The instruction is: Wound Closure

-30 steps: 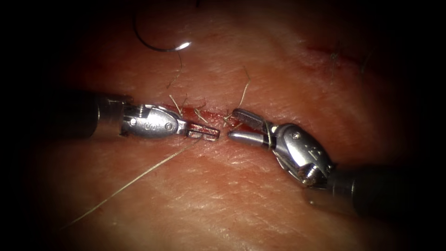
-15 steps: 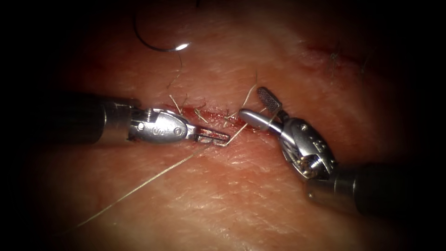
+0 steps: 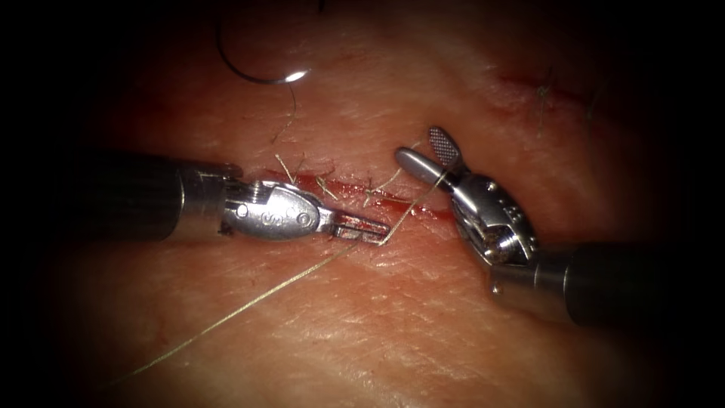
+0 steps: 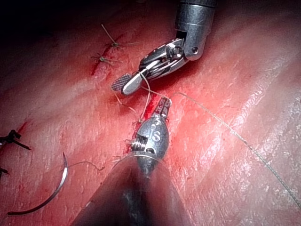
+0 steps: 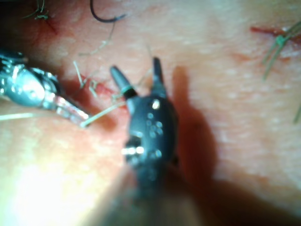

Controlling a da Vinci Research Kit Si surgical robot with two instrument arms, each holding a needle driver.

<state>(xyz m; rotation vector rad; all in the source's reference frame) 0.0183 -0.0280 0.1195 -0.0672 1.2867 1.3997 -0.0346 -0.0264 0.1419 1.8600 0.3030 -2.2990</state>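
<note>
Both arms are dark, smooth cylindrical shafts ending in a brighter metal collar. The left arm's polished silver needle driver (image 3: pixel 361 228) has a rounded, teardrop-shaped wrist housing stamped with what looks like "S" characters, a small round screw head at its rear, and slim slotted jaws. The right arm's shiny steel needle driver (image 3: pixel 429 153) has a dimpled wrist housing and a cross-hatched jaw face.

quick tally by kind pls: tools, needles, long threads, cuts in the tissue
tools: 2, left tool shut on the thread, right tool open, thread looped round it
needles: 1, needle lying free on the tissue
long threads: 1
cuts: 2
total: 6
</note>
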